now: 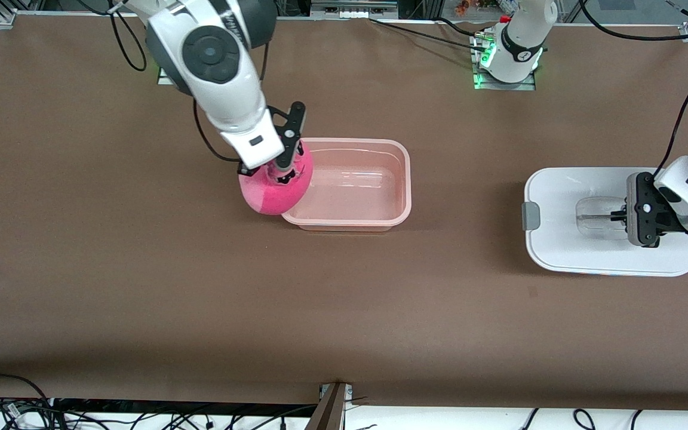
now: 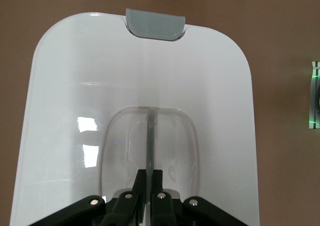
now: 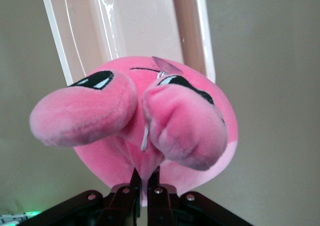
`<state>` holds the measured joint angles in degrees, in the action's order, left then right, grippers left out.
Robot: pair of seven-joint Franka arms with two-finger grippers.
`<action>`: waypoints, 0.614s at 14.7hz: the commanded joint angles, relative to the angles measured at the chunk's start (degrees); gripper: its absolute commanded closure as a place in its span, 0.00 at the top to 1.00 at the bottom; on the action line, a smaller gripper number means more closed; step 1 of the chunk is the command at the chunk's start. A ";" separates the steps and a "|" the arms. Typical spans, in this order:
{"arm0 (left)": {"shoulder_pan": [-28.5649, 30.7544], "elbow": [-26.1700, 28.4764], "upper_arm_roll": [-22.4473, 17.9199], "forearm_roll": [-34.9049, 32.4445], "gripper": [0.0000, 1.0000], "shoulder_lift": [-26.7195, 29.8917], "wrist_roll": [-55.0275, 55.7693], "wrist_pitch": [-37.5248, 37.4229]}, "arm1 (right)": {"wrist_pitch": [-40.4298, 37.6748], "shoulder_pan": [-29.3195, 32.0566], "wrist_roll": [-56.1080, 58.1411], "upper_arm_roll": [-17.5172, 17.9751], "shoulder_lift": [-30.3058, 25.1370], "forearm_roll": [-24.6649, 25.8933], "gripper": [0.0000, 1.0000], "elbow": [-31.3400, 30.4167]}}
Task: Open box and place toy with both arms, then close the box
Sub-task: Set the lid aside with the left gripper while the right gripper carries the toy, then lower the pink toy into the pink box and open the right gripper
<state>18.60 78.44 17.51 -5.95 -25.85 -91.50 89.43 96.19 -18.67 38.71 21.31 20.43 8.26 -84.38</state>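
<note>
Lid (image 1: 565,239), white w/ grey side clip (image 1: 531,215), is held up in the air over the brown table (image 1: 344,310) toward the left arm's end, at approx 3 o'clock from the tub and well apart from it. Left gripper (image 1: 623,216) is on the lid's clear handle (image 1: 598,218), fingers pinched shut on the handle's thin upright rib; in the left wrist view the rib (image 2: 150,141) runs straight into the closed fingertips (image 2: 155,178).

Pink tub (image 1: 374,222), open, sits mid-table, a bit farther from the front cam than the lid.

Right gripper (image 1: 284,173) is at the tub's 9 o'clock end, clamped shut on the pink plush pig (image 1: 272,194). Pig hangs over the tub's rim at that end, partly over bare table. Right wrist view: the pig's dark eyes (image 3: 97,79) and ears (image 3: 82,118) face the cam.
</note>
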 commanded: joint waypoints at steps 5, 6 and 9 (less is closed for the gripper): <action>-0.05 -0.57 0.68 -1.09 0.00 0.80 -1.75 -0.40 | -0.22 -5.24 0.32 -0.39 4.61 6.59 0.00 1.50; -0.06 -0.57 0.68 -1.09 0.00 0.97 -1.75 -0.40 | 0.40 -6.11 -0.73 -0.56 4.87 6.77 0.00 1.50; -0.23 -0.48 0.77 -0.48 0.00 0.97 -0.62 -0.40 | 4.34 -8.66 -7.13 -0.65 6.80 9.23 0.05 1.50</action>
<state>18.55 78.38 18.09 -5.95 -25.60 -91.47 89.48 98.56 -25.03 35.72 21.18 24.81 15.63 -84.22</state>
